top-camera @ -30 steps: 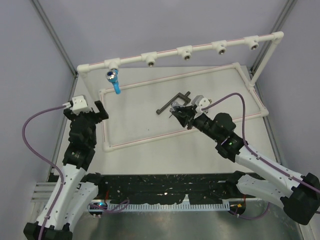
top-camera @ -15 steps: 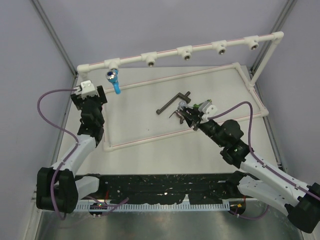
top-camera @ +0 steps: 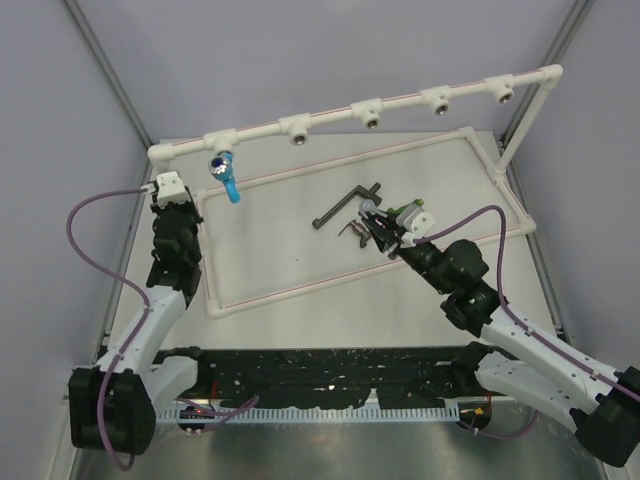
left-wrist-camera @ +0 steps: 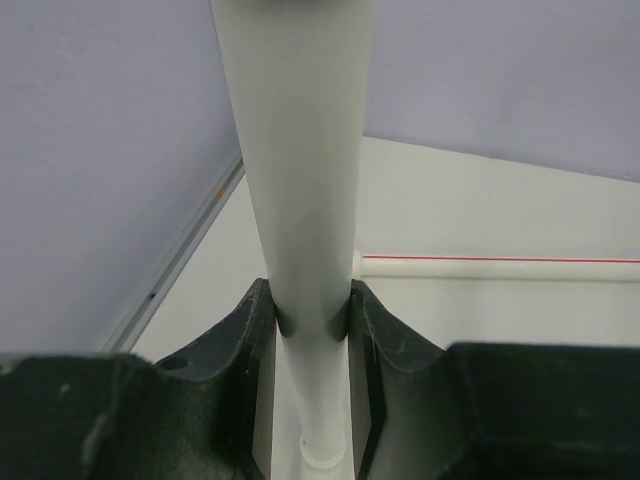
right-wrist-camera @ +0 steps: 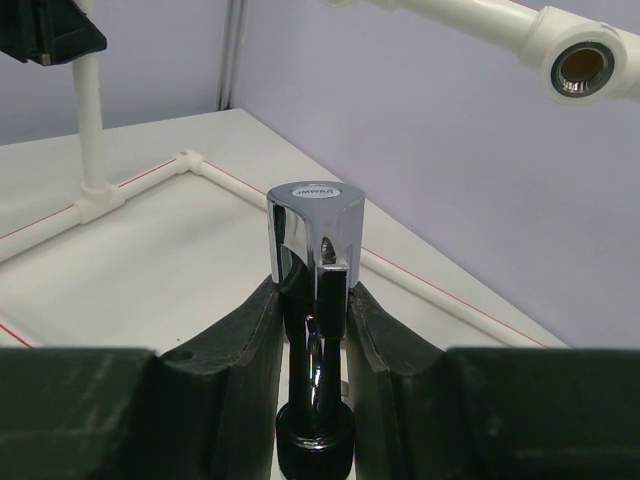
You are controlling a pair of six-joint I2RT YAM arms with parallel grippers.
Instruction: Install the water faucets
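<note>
My right gripper [right-wrist-camera: 315, 300] is shut on the shiny chrome water faucet [right-wrist-camera: 315, 230] and holds it upright above the table, right of centre in the top view [top-camera: 372, 228]. A blue faucet [top-camera: 226, 172] hangs from the leftmost socket of the white pipe frame [top-camera: 330, 112]. On the table just left of my right gripper lies a dark faucet [top-camera: 345, 208]. My left gripper [left-wrist-camera: 312, 320] is shut on the frame's left upright post [left-wrist-camera: 310, 180], at the frame's left end in the top view [top-camera: 168, 200].
Several open sockets [top-camera: 372, 113] face toward me along the frame's top rail, and one shows brass thread at the upper right of the right wrist view [right-wrist-camera: 583, 68]. The frame's low rectangle of pipe [top-camera: 300, 285] rests on the table. Enclosure posts [top-camera: 110, 80] stand at the corners.
My left arm swung in from beside the frame to its left post and the jaws went from open to shut on it. The frame shifted slightly. The right gripper barely moved.
</note>
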